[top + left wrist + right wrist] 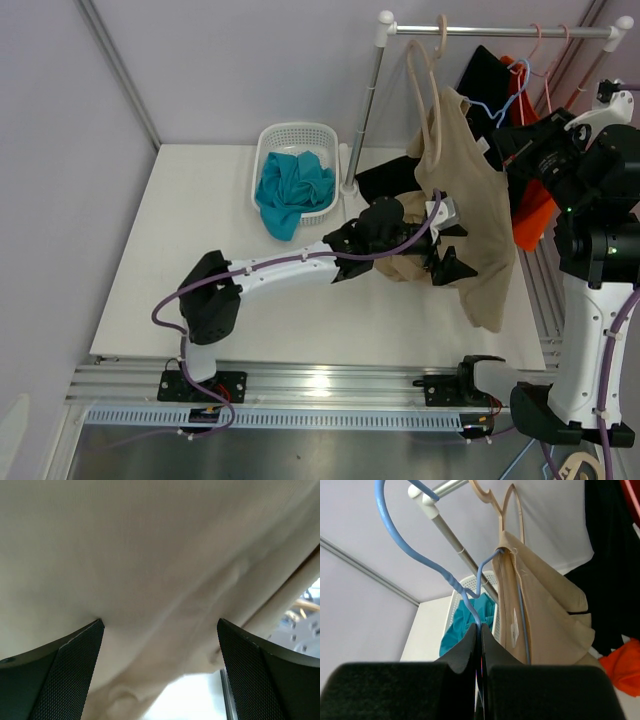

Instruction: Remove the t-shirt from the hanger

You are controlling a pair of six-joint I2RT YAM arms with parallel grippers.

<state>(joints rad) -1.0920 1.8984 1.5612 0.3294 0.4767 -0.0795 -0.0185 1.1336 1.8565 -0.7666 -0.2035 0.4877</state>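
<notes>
A beige t-shirt (pixel 470 200) hangs on a light blue wire hanger (pixel 495 105) below the rail. My right gripper (pixel 500 140) is shut on the hanger's wire; in the right wrist view the jaws (pixel 479 627) pinch the blue hanger (pixel 420 555) just below its hook, with the shirt (pixel 545 615) to the right. My left gripper (pixel 447 250) is open at the shirt's lower part. In the left wrist view its fingers (pixel 65 670) stand wide apart around the gripper point (pixel 160 625), and beige cloth (pixel 150 555) fills the view and lies between them.
A white clothes rail (pixel 500 30) on a pole (pixel 365 110) carries an empty beige hanger (pixel 425 70), pink hangers (pixel 545 60), black cloth (pixel 385 180) and an orange garment (pixel 535 215). A white basket (pixel 270 140) holds teal cloth (pixel 290 185).
</notes>
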